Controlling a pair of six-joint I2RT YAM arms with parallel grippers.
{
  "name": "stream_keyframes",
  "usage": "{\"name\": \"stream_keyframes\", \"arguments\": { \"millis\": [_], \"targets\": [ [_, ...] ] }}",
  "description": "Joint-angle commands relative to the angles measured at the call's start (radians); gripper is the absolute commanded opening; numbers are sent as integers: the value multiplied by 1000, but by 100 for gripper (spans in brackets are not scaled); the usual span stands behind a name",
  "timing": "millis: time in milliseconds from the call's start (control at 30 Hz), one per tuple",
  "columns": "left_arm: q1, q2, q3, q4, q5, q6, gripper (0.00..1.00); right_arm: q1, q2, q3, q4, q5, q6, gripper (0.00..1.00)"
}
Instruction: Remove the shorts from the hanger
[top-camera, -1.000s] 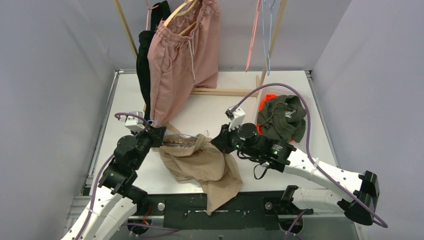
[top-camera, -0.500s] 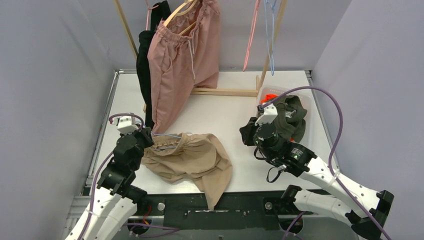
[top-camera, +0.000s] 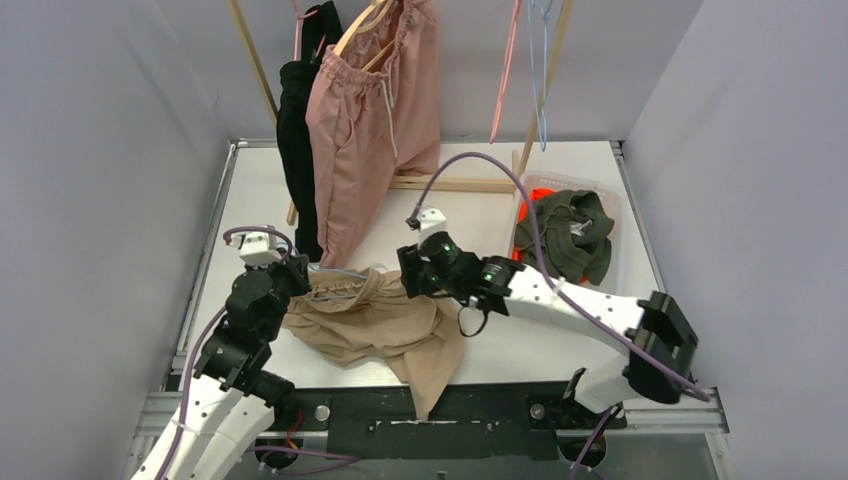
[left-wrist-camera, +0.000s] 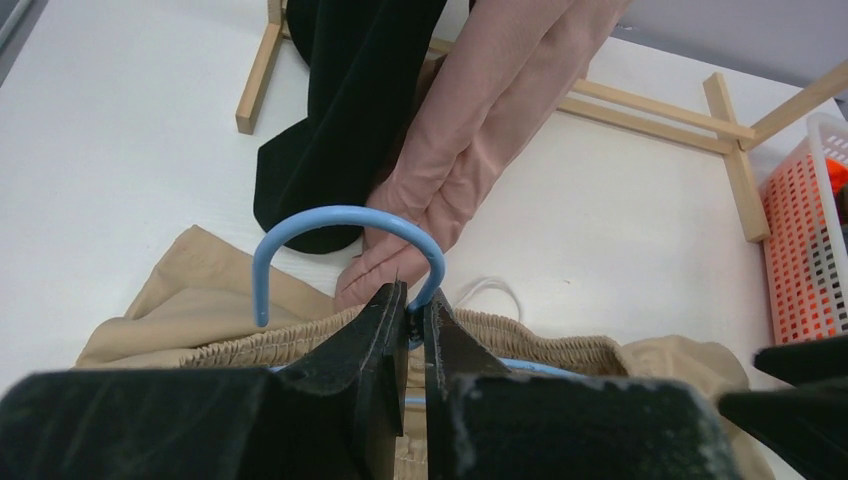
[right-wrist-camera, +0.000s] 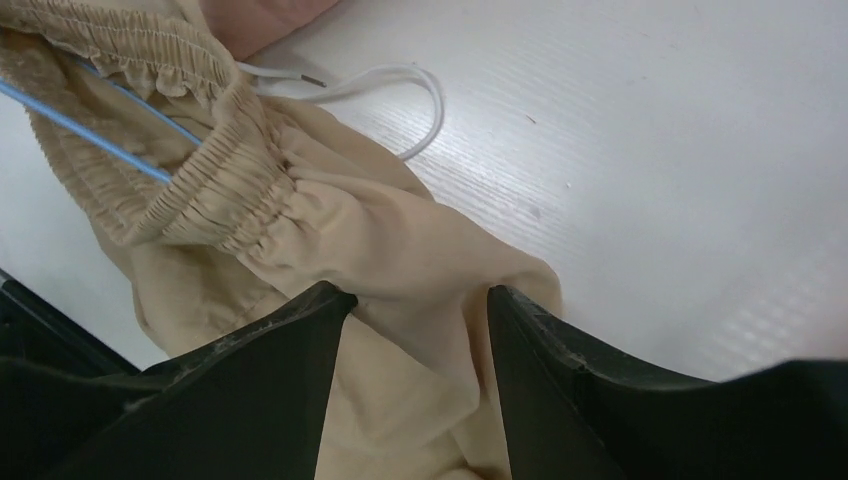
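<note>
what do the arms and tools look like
The left arm and right arm have white links, black joints, looping purple cables, a white block on each wrist; green lights on the right one. The left tool and right tool have two black tapered fingers.

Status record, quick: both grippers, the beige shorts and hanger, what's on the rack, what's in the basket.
left gripper: shut on blue hanger at the hook's base
right gripper: open, over beige shorts beside the waistband
beige shorts: held up on the hanger, hanger wire inside waistband
rack: pink shorts and a black garment hanging
basket: olive shorts on top
</note>
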Motion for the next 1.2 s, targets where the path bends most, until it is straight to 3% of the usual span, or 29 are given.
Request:
{"name": "stream_keyframes", "arguments": {
  "millis": [0, 167, 333, 467, 567, 633, 733, 867, 967, 1167],
  "targets": [
    [8, -16, 27, 81, 60, 12, 0, -7, 131, 137, -14, 6, -19, 55],
    [10, -21, 28, 73, 36, 12, 0, -8, 156, 150, 11, -96, -29, 51],
    [9, -23, 28, 70, 21, 12, 0, -7, 155, 149, -20, -109, -29, 38],
    [10, -22, 30, 65, 4, 12, 0, -9, 193, 195, -149, -5, 5, 51],
    [10, -21, 28, 65, 7, 12, 0, -11, 208, 198, -174, 5, 7, 51],
    [10, -21, 29, 65, 7, 13, 0, -11, 209, 200, -173, 1, 7, 43],
    [10, -19, 30, 66, 7, 14, 0, -11, 197, 195, -144, -17, 3, 21],
    [11, -18, 31, 62, -4, 16, 0, -9, 185, 205, -179, 6, 12, 13],
    [10, -20, 32, 59, -7, 14, 0, -15, 171, 186, -204, 40, 27, 0],
    [11, -26, 40, 42, -46, 9, 0, -72, 105, 158, -287, 259, 175, 0]
  ]
}}
